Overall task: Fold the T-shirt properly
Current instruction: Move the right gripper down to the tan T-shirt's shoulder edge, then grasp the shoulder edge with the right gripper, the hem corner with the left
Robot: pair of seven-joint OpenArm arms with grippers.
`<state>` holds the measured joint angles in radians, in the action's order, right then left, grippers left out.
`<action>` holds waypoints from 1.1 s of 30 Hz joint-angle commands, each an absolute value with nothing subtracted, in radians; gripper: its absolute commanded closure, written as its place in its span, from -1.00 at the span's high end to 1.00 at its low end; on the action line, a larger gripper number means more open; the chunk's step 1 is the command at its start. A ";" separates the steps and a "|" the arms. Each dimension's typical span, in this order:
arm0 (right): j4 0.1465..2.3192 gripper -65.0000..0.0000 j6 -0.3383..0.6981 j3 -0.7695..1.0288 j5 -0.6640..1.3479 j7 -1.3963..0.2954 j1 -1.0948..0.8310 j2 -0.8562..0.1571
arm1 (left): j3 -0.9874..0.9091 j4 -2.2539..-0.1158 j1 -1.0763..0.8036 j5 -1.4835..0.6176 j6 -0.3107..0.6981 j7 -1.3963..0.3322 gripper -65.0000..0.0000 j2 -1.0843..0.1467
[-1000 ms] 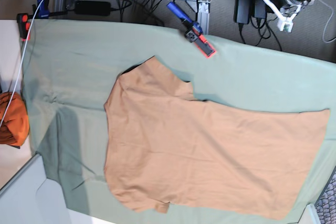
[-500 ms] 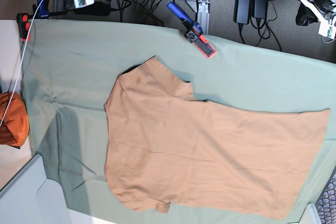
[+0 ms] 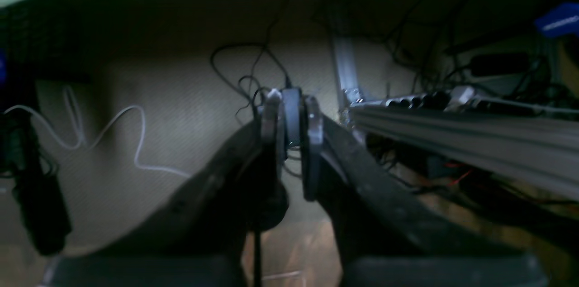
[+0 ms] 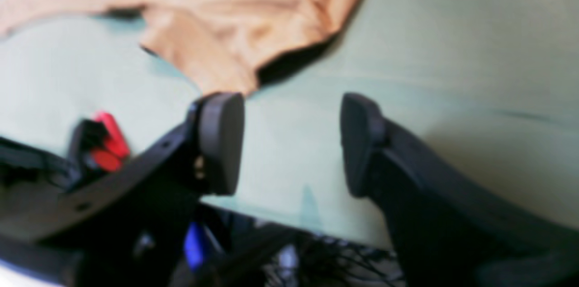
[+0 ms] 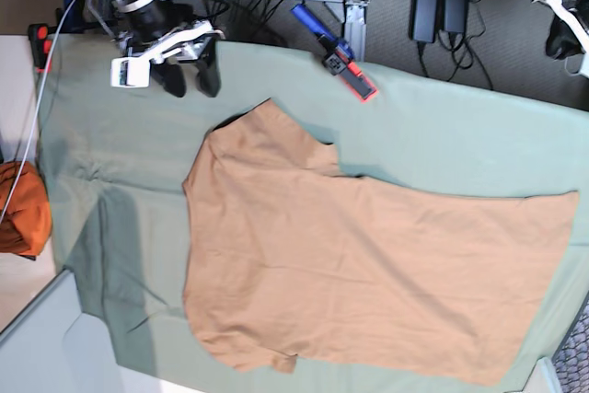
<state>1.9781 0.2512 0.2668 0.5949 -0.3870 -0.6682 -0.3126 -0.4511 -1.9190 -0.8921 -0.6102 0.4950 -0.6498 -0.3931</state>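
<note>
Overhead, right pincer (image 5: 190, 79) wide above green cloth (image 5: 442, 144) near T-shirt (image 5: 350, 273); left pincer (image 3: 291, 135) seemingly nearly closed, empty.

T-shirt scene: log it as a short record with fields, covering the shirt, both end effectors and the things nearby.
shirt: T-shirt lies spread flat, unfolded, on the green table cloth
right end effector: open, above the cloth near the shirt's sleeve, holding nothing
left end effector: pads almost together, nothing between them, off the table and facing the cabled floor
clamp: blue and red, on the cloth's far edge
orange cloth bundle: beside the green cloth, apart from the shirt
</note>
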 commanded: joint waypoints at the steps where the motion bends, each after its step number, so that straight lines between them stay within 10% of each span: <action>1: 1.989 0.06 0.258 0.267 0.611 -0.373 -0.661 -0.303 | -0.459 -1.935 -0.904 -0.617 0.501 -0.653 -0.77 -0.411; 9: 1.848 0.06 0.257 0.190 0.609 -0.400 -0.536 -0.161 | -0.459 -1.937 -0.934 -0.621 0.499 -0.687 -0.45 -0.439; 33: 1.598 0.05 0.258 0.168 0.583 -0.435 -0.299 -0.046 | -0.578 -1.928 -0.860 -0.693 0.497 -0.670 -0.44 -0.529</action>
<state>1.5948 0.2535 0.1696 0.5873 -0.4084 -0.2985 -0.0460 -0.5690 -1.9175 -0.8524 -0.6857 0.4942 -0.6838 -0.5133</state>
